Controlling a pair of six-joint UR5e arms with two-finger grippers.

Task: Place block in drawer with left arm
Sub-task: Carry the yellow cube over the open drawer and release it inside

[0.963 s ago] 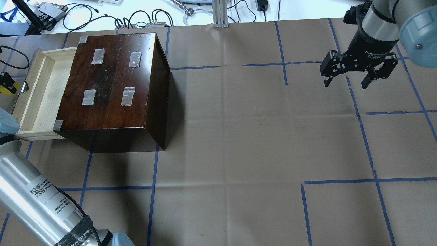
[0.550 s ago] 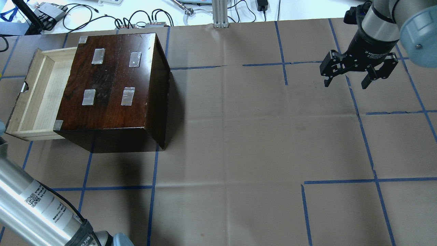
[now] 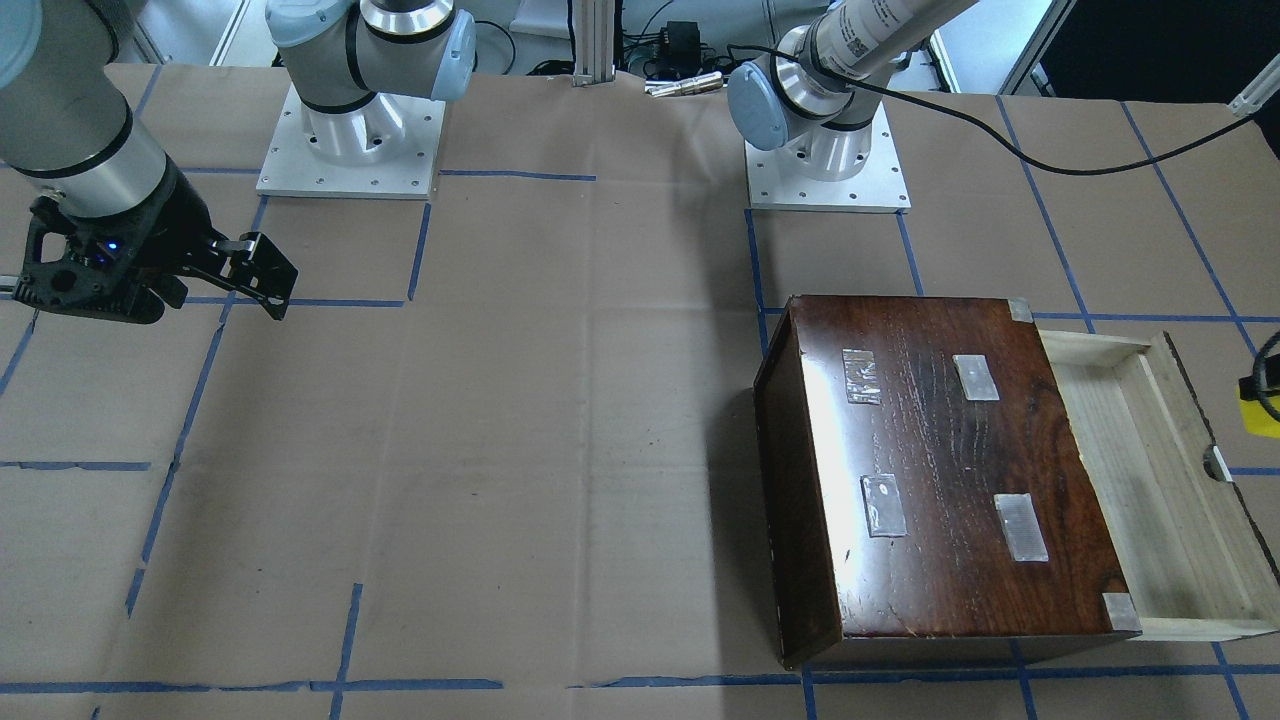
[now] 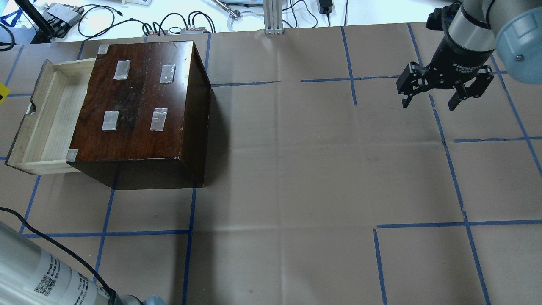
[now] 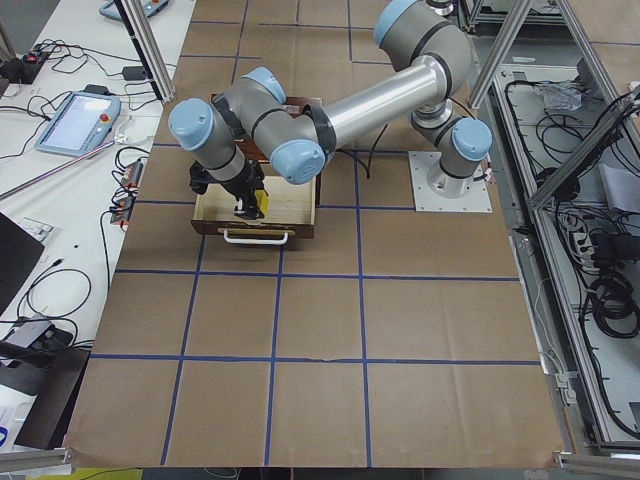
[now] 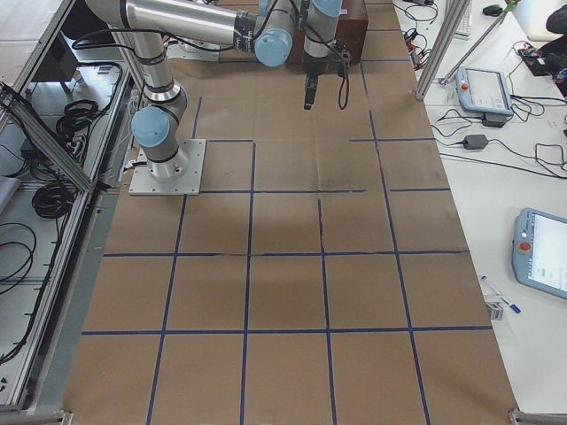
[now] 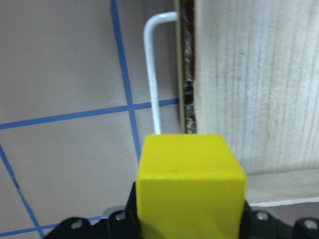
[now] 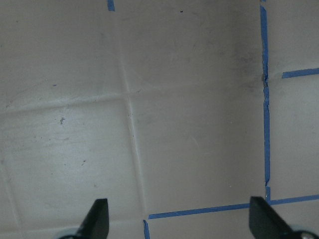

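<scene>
**Small bright yellow plain-faced cube block** (image 7: 192, 191): gripped in the black two-finger left gripper (image 5: 244, 207), which is clamped on it. Hangs in the air over the front edge of the drawer, clear of the tray floor.

**Shallow pale unfinished-wood drawer** (image 4: 46, 114): stands pulled out from the side of the box. Carries a bent white wire handle (image 7: 152, 74) on its front board, just beside the block in the left wrist view.

**Glossy dark-brown wooden box** (image 4: 139, 101): rests on the table. Bears four grey tape patches (image 4: 121, 69) on its top, with smaller ones at the corners.

**Silver-grey left arm** (image 5: 370, 95) with pale blue joint caps: reaches around beside the box toward the drawer front. Trails a loose black cable (image 3: 1010, 150).

**Black right gripper** (image 4: 429, 104): fingers spread wide with nothing between them. Hovers above the table, well apart from the box and drawer.

**Brown paper-covered table** (image 4: 296, 169): marked off in squares with blue tape lines (image 4: 423, 224).
</scene>
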